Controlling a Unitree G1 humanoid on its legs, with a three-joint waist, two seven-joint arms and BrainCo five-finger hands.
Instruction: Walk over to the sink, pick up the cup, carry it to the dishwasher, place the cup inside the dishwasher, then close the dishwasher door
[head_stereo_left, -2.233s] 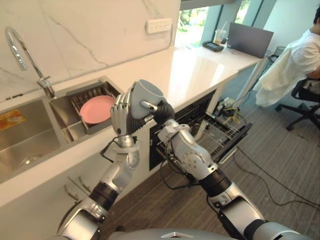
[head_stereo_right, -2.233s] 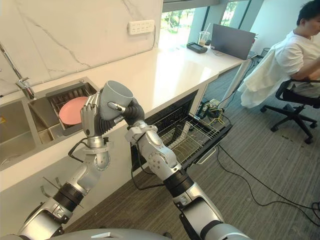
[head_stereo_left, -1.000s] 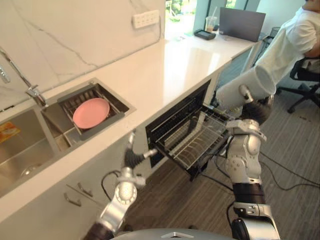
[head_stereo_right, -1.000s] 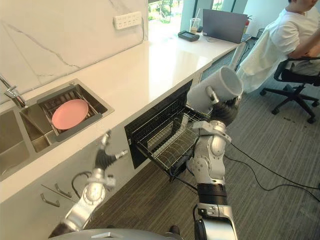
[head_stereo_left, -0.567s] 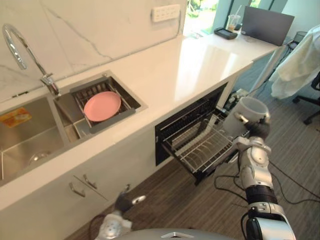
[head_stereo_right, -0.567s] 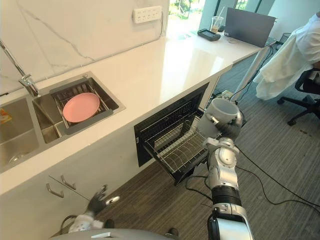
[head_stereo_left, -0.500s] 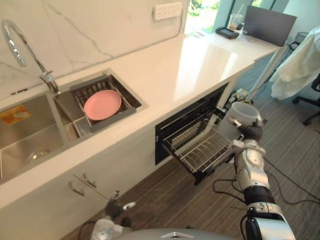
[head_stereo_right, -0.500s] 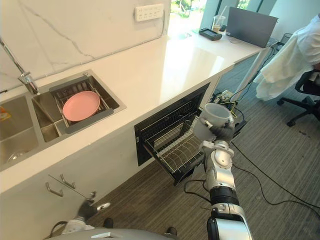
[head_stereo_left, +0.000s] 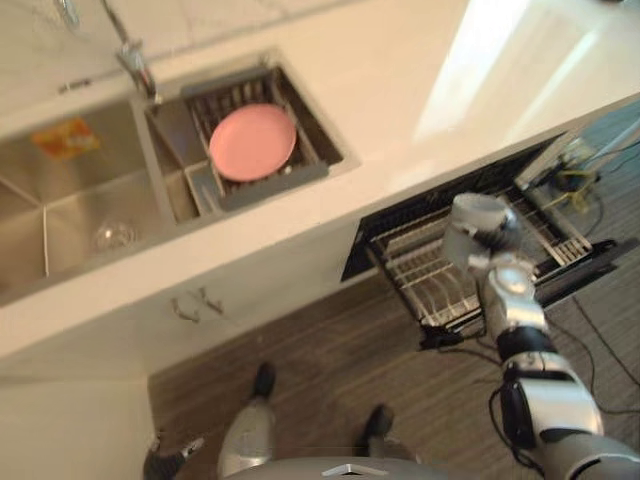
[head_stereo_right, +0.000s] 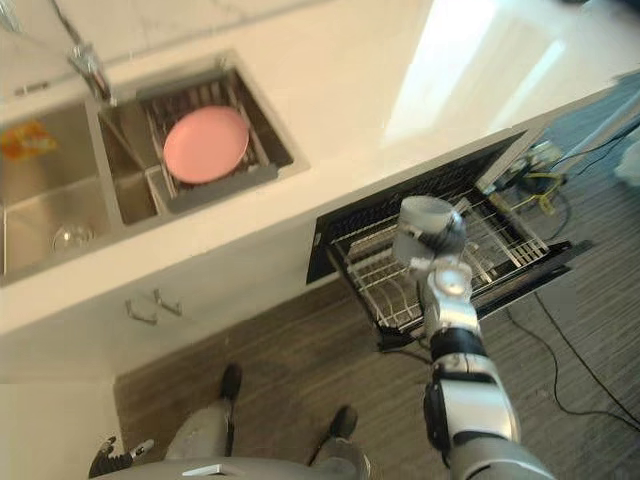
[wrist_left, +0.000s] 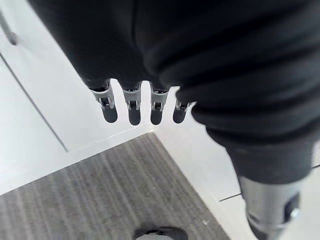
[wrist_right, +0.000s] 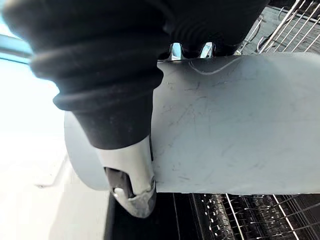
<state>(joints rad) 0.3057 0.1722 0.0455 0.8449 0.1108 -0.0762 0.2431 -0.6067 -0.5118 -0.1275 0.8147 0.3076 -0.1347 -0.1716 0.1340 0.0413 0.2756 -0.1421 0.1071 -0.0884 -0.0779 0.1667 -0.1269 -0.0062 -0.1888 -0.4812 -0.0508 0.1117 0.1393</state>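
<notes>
In the head views the left hand (head_stereo_right: 113, 458) hangs low at about seven o'clock, near the floor (wrist_left: 100, 200) and well apart from everything on the counter. In its own wrist view its fingers (wrist_left: 131, 107) point straight down in a loose row in front of a white cabinet front (wrist_left: 45, 100); the hand is released and holds nothing.

At about ten o'clock is the steel sink (head_stereo_left: 80, 210), with an orange sticker (head_stereo_left: 62, 137) on its bottom and the tap (head_stereo_left: 132, 58) behind it. Just beside it, toward eleven o'clock, a pink plate (head_stereo_left: 252, 142) lies in a dark drain basket (head_stereo_left: 300, 175). The pale counter (head_stereo_left: 400, 90) runs on toward one o'clock.

At about three o'clock the dishwasher (head_stereo_left: 395, 235) stands open, its wire rack (head_stereo_left: 425, 285) pulled out over the lowered door (head_stereo_left: 590, 262). The grey cup (head_stereo_left: 478, 222) is in the air over this rack, grasped by the right hand (wrist_right: 100, 60). In the right wrist view the thumb (wrist_right: 131, 172) lies across the side of the cup and the fingers curl round its far side, with the rack wires close behind it. I cannot tell whether the cup touches the rack.
</notes>
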